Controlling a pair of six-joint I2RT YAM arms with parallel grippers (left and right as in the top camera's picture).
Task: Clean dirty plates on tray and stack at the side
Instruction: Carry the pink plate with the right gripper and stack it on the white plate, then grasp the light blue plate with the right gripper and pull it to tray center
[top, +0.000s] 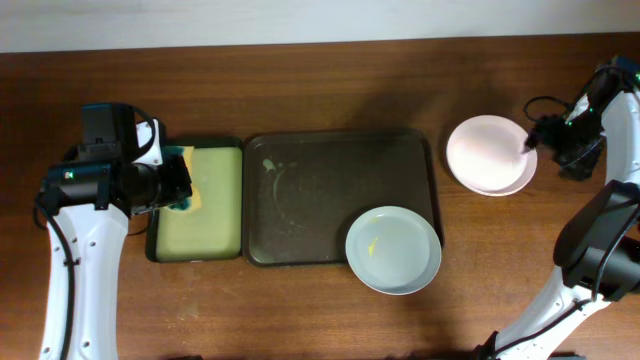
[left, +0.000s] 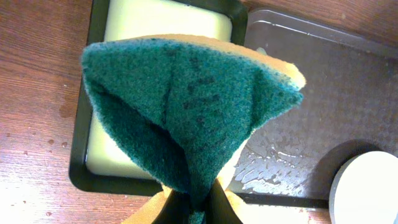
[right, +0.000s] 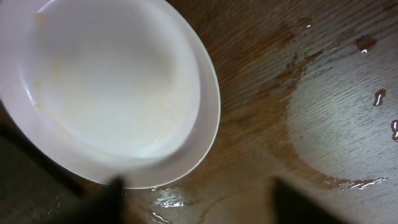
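Overhead: we saw the large tray (top: 300, 215) mid-desk (top: 300, 310), dark with wet streaks, long axis running left-right. It held one grey-blue plate (top: 400, 255) at its lower-right corner. The plate lay flat, hollow up, overhanging the rim, with a small yellow smear left of centre. Two white plates (top: 488, 155) sat nested on the desk right of the tray, apart from it. They're round, so no long axis. The small tray (top: 215, 215), lined yellow-green, sat just beside the large tray's left edge. The left claw (top: 183, 188) was over its upper-left part and the right claw (top: 530, 143) at the stack's right rim.

Left wrist: the left claw (left: 189, 208) was clenched on a sponge (left: 186, 106), which was pinched at the bottom and folded, green scouring face toward us and yellow foam behind. The small tray sat below it, with the wet large tray and the grey-blue plate's edge to the right.

Right wrist: the white plates (right: 118, 81) had a faint yellowish film inside the top one. The right claw (right: 199, 202) was released, its blurred fingers (right: 112, 199) spread with nothing between them. The desk was wet beside the stack.
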